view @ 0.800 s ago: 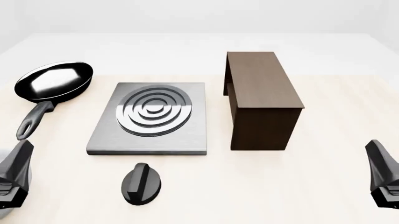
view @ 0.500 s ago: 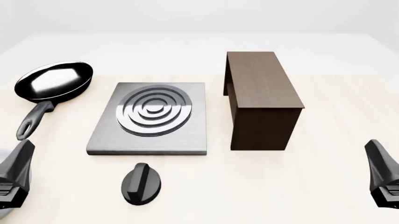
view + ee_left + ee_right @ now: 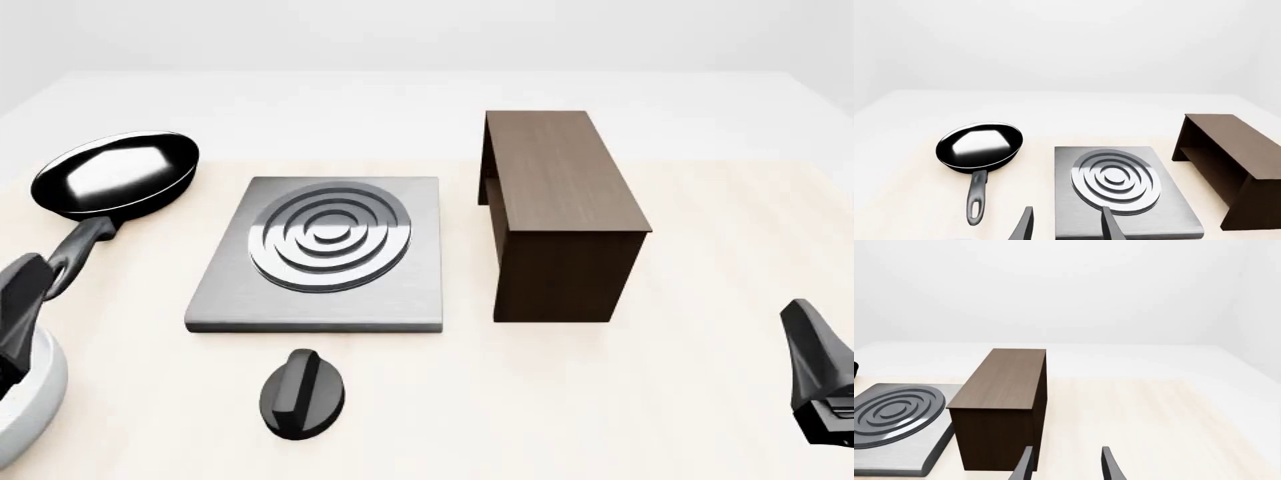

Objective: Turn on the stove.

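Note:
The stove (image 3: 320,262) is a flat grey slab with shiny oval burner rings at the table's middle left. Its round black knob (image 3: 304,393) with a raised ridge lies just in front of the slab. My left gripper (image 3: 22,300) is at the left edge, well left of the knob and beside the pan handle. In the left wrist view it (image 3: 1066,227) is open and empty, facing the stove (image 3: 1121,185). My right gripper (image 3: 809,350) is low at the right edge, open and empty in its wrist view (image 3: 1066,465). The knob is out of both wrist views.
A shiny black frying pan (image 3: 114,175) lies left of the stove, its handle pointing toward my left gripper. A tall dark brown cabinet (image 3: 561,215) stands right of the stove; it is left of centre in the right wrist view (image 3: 1004,410) just ahead of the right fingers.

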Motion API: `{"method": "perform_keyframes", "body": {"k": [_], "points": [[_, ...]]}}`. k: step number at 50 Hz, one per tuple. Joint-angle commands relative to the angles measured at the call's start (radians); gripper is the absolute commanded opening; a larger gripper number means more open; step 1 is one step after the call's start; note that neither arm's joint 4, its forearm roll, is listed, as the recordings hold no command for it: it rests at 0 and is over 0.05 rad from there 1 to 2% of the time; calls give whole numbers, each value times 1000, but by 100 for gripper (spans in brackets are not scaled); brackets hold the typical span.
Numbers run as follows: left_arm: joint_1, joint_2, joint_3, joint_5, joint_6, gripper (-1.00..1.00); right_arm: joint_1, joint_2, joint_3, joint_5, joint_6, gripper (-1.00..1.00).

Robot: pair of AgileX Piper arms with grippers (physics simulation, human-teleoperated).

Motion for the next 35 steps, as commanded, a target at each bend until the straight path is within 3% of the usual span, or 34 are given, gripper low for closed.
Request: {"method": "perform_keyframes", "body": {"k": [1, 3, 7, 14, 22, 35], "points": [[-41, 116, -176, 116, -34, 100, 0, 0, 0, 0, 0, 100], [-52, 181, -204, 141, -66, 100, 0, 0, 0, 0, 0, 100], [-106, 258, -256, 180, -54, 100, 0, 0, 0, 0, 0, 100], [-114, 363, -304, 196, -42, 100, 0, 0, 0, 0, 0, 100], [-153, 447, -319, 200, -130, 100, 0, 0, 0, 0, 0, 100], [-168, 529, -302, 195, -136, 100, 1, 0, 0, 0, 0, 100]]}}
